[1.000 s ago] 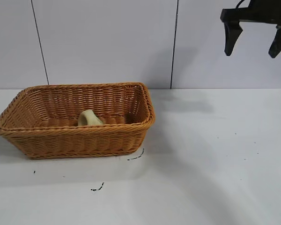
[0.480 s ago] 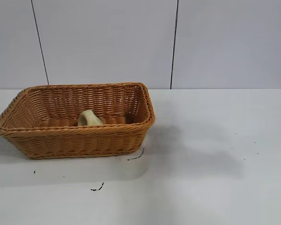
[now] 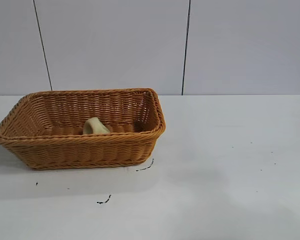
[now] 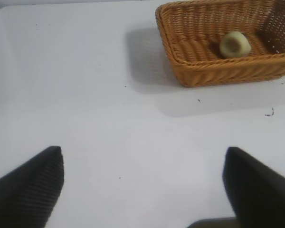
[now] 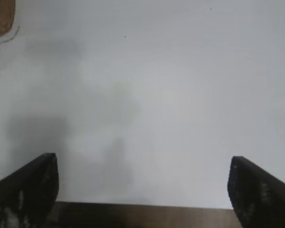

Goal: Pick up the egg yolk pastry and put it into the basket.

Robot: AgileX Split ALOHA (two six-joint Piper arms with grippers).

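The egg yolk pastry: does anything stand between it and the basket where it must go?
Nothing visible does. The egg yolk pastry already lies inside the basket. Both grippers are open above bare table, apart from it.

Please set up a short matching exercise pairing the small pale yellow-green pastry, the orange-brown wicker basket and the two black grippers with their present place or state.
Column one:
1. small pale yellow-green round egg yolk pastry
2. large orange-brown woven wicker basket
3. black left gripper
4. black right gripper

Column two:
A. open above bare white table, only a basket corner in its view
B. lying inside the basket
C. standing on the table's left part in the exterior view
D. open, its view showing basket and pastry farther off

Pairs: 1-B, 2-C, 3-D, 4-A
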